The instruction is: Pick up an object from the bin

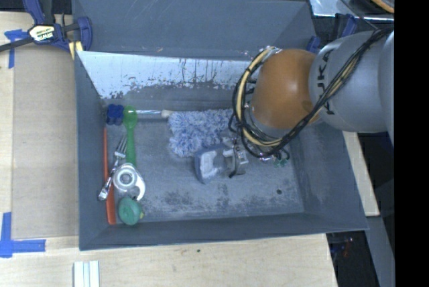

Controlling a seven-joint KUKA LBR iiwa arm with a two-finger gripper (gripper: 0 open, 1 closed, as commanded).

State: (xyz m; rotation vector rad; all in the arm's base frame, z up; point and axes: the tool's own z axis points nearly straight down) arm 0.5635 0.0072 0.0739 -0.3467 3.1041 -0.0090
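The arm reaches into the grey bin (201, 24) from the right, and its hand (234, 161) is low, close to the floor, a little right of the middle. The rounded orange cover (281, 94) on the wrist hides much of the hand from above, so I cannot tell if it is spread or pressed together.

Just beside the hand, on its left, lies a small pale grey lump (206, 166). It seems to touch the hand or almost touch it, but I do not see it clearly pinched. Behind this lump, toward the back wall, lies a fluffy blue and white duster (193, 130), and its near edge is close to the lump.

The other things lie well apart, along the left wall: a green spoon (129, 137), a thin orange stick (106, 171) and a round silver piece (126, 179).

I judge that the step in hand is the approach or the closing on the grey lump, which is probably the thing to be picked. The lift is not yet done. The next move calls for a firm grip on the lump alone, without catching the duster, and then a straight rise out of the bin.
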